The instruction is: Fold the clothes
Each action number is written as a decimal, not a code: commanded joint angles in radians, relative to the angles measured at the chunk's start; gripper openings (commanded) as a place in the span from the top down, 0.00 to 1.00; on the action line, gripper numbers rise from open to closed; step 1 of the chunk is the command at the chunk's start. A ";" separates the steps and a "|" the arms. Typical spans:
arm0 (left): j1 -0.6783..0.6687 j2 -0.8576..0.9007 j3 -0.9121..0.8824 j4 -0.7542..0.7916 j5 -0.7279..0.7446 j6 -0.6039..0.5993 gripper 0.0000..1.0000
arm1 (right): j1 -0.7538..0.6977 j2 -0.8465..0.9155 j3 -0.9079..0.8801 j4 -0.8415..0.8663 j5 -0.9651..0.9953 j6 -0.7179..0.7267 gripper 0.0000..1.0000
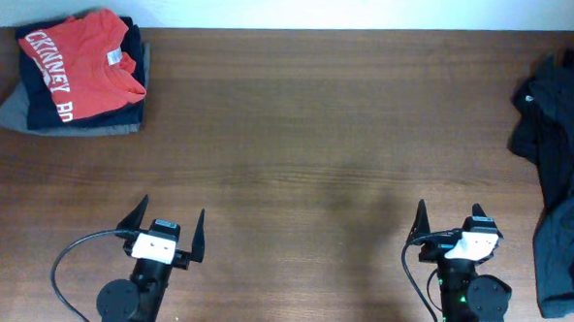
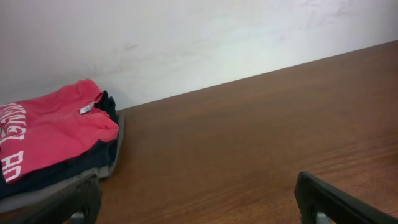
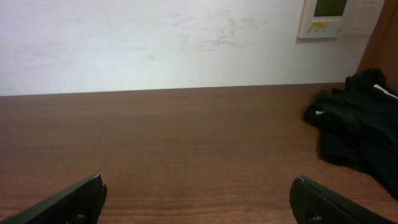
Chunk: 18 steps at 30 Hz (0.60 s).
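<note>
A loose heap of black clothes (image 1: 562, 163) lies crumpled at the table's right edge; it also shows at the right of the right wrist view (image 3: 357, 121). My left gripper (image 1: 168, 222) is open and empty near the front edge at the left; its fingers frame bare wood in the left wrist view (image 2: 199, 202). My right gripper (image 1: 451, 219) is open and empty near the front edge, left of the black heap; in the right wrist view (image 3: 199, 199) only wood lies between its fingers.
A folded stack (image 1: 77, 74) sits at the back left: a red shirt with white lettering (image 1: 83, 60) on top of dark blue and grey garments, also seen in the left wrist view (image 2: 50, 143). A white wall stands behind the brown wooden table (image 1: 308, 123).
</note>
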 commanded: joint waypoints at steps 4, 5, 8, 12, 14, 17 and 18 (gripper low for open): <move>0.005 -0.010 -0.004 -0.005 -0.011 0.016 0.01 | -0.008 -0.010 -0.005 -0.008 0.006 0.001 0.01; 0.005 -0.010 -0.004 -0.005 -0.011 0.016 0.00 | -0.008 -0.010 -0.005 -0.008 0.006 0.001 0.01; 0.005 -0.010 -0.004 -0.005 -0.011 0.016 0.01 | -0.008 -0.010 -0.005 -0.008 0.006 0.001 0.01; 0.005 -0.010 -0.004 -0.005 -0.011 0.016 0.01 | -0.008 -0.010 -0.005 -0.003 0.000 0.011 0.01; 0.005 -0.010 -0.004 -0.005 -0.011 0.016 0.01 | -0.008 -0.010 -0.005 0.000 -0.061 0.051 0.01; 0.005 -0.010 -0.004 -0.005 -0.011 0.016 0.01 | -0.008 -0.010 -0.005 0.010 -0.197 0.208 0.01; 0.005 -0.010 -0.004 -0.005 -0.011 0.016 0.01 | -0.008 -0.008 -0.005 0.012 -0.232 0.263 0.01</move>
